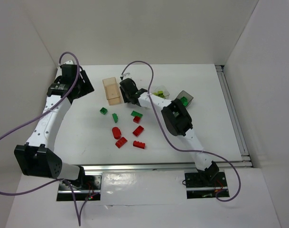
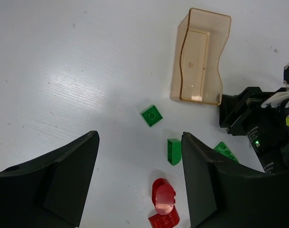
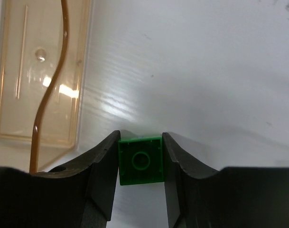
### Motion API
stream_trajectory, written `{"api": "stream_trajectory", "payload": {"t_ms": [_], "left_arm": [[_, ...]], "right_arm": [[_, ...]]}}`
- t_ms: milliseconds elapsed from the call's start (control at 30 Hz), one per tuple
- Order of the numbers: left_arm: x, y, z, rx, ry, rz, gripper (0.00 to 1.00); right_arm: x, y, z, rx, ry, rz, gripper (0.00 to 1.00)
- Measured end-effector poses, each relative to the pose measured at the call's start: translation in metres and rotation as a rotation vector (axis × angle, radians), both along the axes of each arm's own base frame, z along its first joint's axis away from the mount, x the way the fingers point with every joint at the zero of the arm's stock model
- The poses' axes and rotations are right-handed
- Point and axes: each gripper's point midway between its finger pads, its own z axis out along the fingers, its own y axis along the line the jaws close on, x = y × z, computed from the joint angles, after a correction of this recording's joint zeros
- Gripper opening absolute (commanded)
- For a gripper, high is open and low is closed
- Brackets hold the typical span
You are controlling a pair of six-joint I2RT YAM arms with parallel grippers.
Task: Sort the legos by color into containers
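scattered red legos (image 1: 138,130), green legos (image 1: 136,114), empty peach container (image 1: 112,90), lime in clear container (image 1: 166,90), green in grey container (image 1: 187,94)

A white table (image 1: 87,142) fills the middle of the overhead view, its surface glossy with faint streaks and soft patches of reflected light. Plain white walls close it in: one at the back (image 1: 144,28), one on the left (image 1: 16,71) and one on the right (image 1: 267,71). A silver metal rail (image 1: 149,166) runs along the near edge of the table, a second rail (image 1: 232,109) runs down its right side, and a shiny white board (image 1: 144,183) lies just in front of the near rail.
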Motion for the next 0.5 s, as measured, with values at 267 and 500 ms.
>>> {"api": "stream_trajectory", "payload": {"t_ms": [267,500], "left_arm": [[0.001,-0.007,-0.025,-0.015,0.055,-0.031,0.83],[0.005,-0.012,-0.055,-0.002,0.141,-0.058,0.9]], "right_arm": [[-0.045,-0.055,0.082,-0.005,-0.051,-0.083,0.35],[-0.074,-0.153,0.182,0.143,-0.184,-0.319,0.35]]}}
